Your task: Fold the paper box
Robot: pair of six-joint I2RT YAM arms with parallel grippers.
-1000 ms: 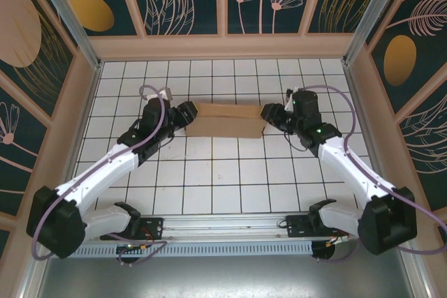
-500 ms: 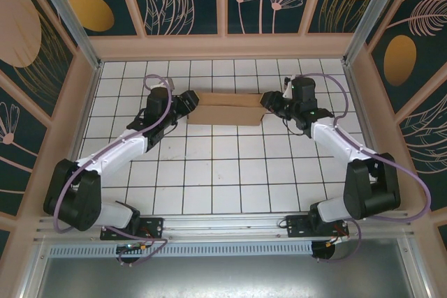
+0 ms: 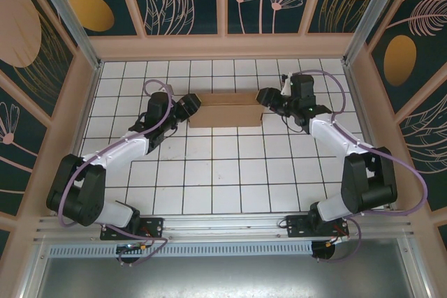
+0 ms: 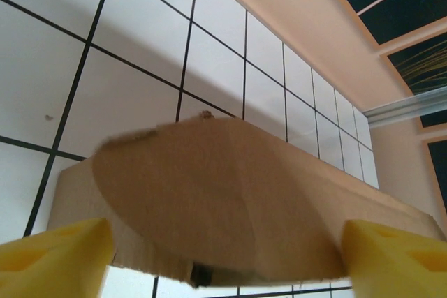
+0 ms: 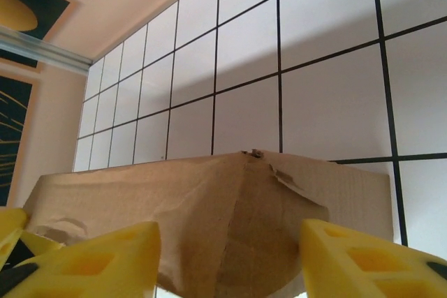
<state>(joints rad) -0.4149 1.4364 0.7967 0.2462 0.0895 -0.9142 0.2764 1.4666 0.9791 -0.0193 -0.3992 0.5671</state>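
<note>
Lying lengthwise near the far edge of the tabletop (image 3: 223,172), about midway between its left and right edges: the paper box (image 3: 227,109), a low, long brown cardboard shape with walls up, not a flat sheet; looks mostly folded, judging from the raised sides and closed-in ends.

Posted at its left end: the left gripper (image 3: 191,106), yellow fingers (image 4: 56,256) spread wide either side of a rounded end flap; jaws open, no clamp visible; probably stationed there to tuck or press that flap home, since it bows out toward the wrist camera instead of sitting flat against the end.

Posted at the opposite end: the right gripper (image 3: 265,97), fingers (image 5: 370,263) parted with the creased, slightly torn end wall just beyond them; open as well, though cannot tell whether a pad brushes the cardboard.

Mirrored like this presumably to brace the box from both ends, so that a push on one side does not slide it across the smooth tiles; light cardboard, likely to skate or spring open if left unsupported.

Worth watching: the crumpled patch on the right end, a weak spot that may buckle rather than fold along its crease.

Most likely called for next: closing in on the end flaps and seating them squarely.
</note>
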